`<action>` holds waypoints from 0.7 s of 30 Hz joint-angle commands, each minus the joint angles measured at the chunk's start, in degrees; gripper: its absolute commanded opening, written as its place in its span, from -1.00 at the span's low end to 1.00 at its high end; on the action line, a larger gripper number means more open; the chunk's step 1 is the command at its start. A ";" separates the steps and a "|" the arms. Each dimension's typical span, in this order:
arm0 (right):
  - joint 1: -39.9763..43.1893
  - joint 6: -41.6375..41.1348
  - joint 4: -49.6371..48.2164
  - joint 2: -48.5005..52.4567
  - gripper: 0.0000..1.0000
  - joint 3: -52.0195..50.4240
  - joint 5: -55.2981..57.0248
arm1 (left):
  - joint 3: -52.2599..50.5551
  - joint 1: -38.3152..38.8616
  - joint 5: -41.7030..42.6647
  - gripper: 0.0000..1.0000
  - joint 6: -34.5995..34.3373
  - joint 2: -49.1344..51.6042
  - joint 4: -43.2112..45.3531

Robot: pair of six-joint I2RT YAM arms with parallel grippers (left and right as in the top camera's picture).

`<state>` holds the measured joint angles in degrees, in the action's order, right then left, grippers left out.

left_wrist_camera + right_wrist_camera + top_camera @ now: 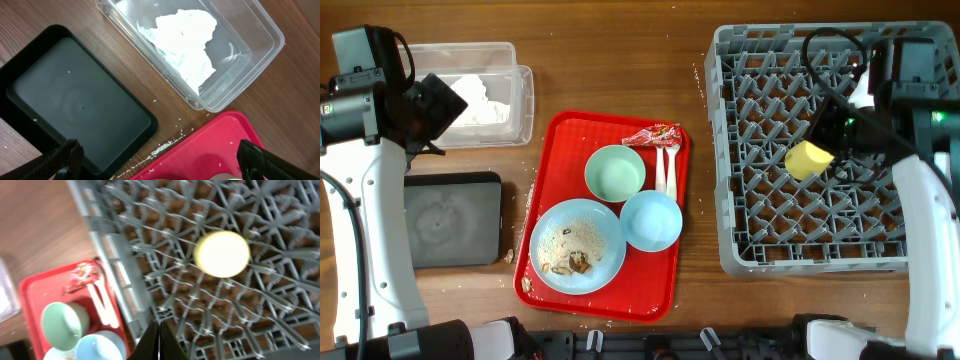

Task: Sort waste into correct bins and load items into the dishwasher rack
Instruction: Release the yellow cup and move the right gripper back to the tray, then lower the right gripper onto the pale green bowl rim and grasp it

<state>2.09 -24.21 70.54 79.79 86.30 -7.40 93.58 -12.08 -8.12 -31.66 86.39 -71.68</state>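
The yellow cup [808,158] lies in the grey dishwasher rack [740,200], also in the right wrist view [221,253]. My right gripper [159,340] is shut and empty, above the rack and apart from the cup. My left gripper [160,167] is open and empty, high over the clear tub [525,100], which holds white napkins [187,42]. The black tray [450,218] is empty. The light blue plate [578,245] carries brown scraps [578,262]. The green bowl [615,172], blue bowl [651,220], red wrapper [652,135] and white fork and spoon [666,170] are near it.
The plate, bowls, wrapper and cutlery all sit on a flat red serving tray [665,270] between the bins and the rack. White crumbs [165,146] lie on the wooden table between the black tray and the red tray.
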 commanded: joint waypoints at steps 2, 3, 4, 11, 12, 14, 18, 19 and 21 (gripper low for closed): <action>-5.03 -1.05 -1.42 -4.42 -0.91 0.70 -1.68 | -0.02 -0.20 -0.50 1.00 -0.55 -0.13 0.07; -6.29 -1.33 -1.64 -4.83 -0.91 0.70 -1.70 | -0.02 -0.20 -0.50 1.00 -0.55 -0.13 0.07; -8.50 -1.27 -2.36 -5.16 -0.90 0.70 -2.40 | -0.02 -0.20 -0.50 1.00 -0.55 -0.13 0.07; -24.20 1.14 -9.90 -1.36 -0.15 0.59 -6.78 | -0.02 -0.20 -0.50 1.00 -0.55 -0.13 0.07; -25.88 0.04 -10.19 -0.22 -0.10 0.59 -5.84 | -0.02 -0.20 -0.50 1.00 -0.55 -0.13 0.07; -29.29 -3.28 -9.55 2.95 -0.08 0.59 -2.69 | -0.02 -0.20 -0.50 1.00 -0.55 -0.13 0.07; -33.46 -2.84 -9.40 10.19 -0.09 0.59 -4.83 | -0.02 -0.20 -0.50 1.00 -0.55 -0.13 0.07; -35.17 -2.86 -8.72 12.70 -0.10 0.59 -5.16 | -0.02 -0.20 -0.50 1.00 -0.55 -0.13 0.07; -37.86 -2.93 -7.91 16.02 -0.12 0.59 -5.33 | -0.02 -0.20 -0.50 1.00 -0.55 -0.13 0.07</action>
<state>-32.03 -26.17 61.65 91.00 86.39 -11.81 93.58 -12.08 -8.12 -31.66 86.39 -71.66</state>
